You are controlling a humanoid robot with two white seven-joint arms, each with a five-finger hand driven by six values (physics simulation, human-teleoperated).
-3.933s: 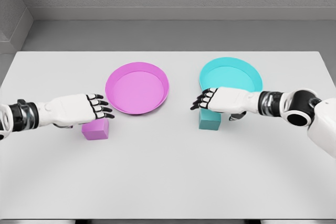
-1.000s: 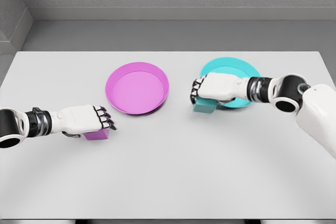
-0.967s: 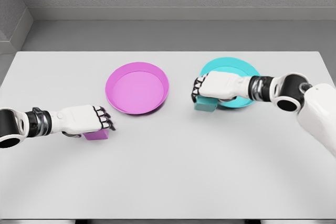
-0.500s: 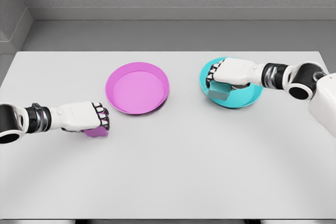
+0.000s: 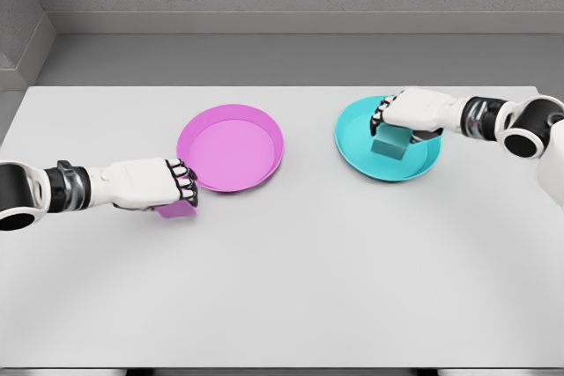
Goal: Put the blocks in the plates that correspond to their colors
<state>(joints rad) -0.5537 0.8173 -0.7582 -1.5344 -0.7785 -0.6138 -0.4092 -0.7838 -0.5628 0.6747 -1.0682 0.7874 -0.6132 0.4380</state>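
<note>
Once the right hand [image 5: 414,112] had carried the teal block [image 5: 389,144] over the teal plate [image 5: 352,143], still gripping it, release remained; the left hand [image 5: 154,184], clutching the pink block [image 5: 176,210], had reached the pink plate [image 5: 231,147] rim above the worktop [image 5: 291,279].

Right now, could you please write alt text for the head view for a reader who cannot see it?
On a white table, the right hand holds a teal block over the teal plate, while the left hand grips a pink block beside the near left rim of the empty pink plate.
</note>
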